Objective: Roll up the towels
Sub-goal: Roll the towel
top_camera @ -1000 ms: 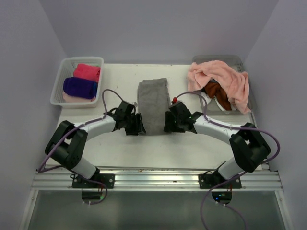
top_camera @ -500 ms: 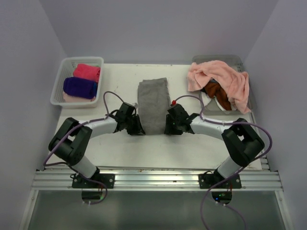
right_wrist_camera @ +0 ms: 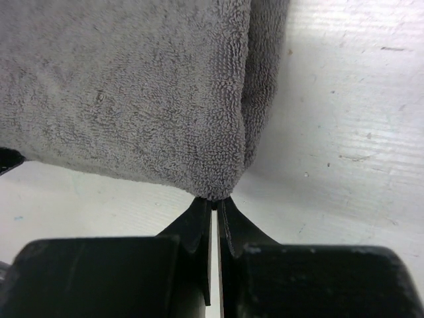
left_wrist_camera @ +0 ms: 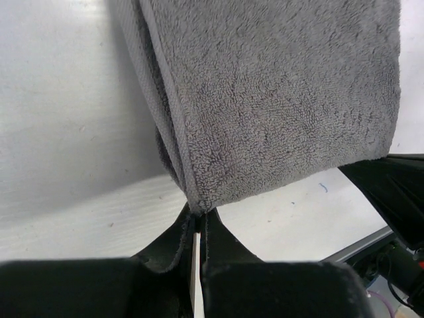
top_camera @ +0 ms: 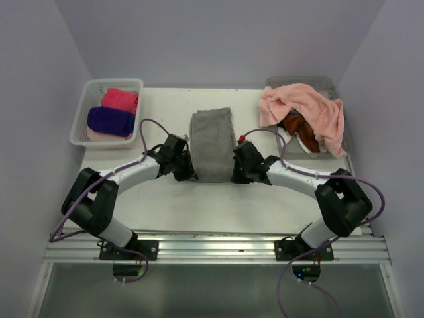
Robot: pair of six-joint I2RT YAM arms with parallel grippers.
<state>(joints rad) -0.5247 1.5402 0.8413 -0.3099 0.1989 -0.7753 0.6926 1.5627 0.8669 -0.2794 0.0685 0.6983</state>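
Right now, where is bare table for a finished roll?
Bare table: between the basket and the grey towel; between that towel and the salmon pink towel; the strip along the near edge. Crowded: the grey towel's near corners, pinched by left gripper and right gripper.

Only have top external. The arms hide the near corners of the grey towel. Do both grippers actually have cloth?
Observer: In the left wrist view, the left gripper is shut on the near left corner of the grey towel.
Operator: And the right one?
Observer: In the right wrist view, the right gripper is shut on the near right corner. It pinches only the very tip of the cloth.
Operator: Single layer or folded?
Observer: Folded. The left wrist view shows stacked layers along the towel's left edge.
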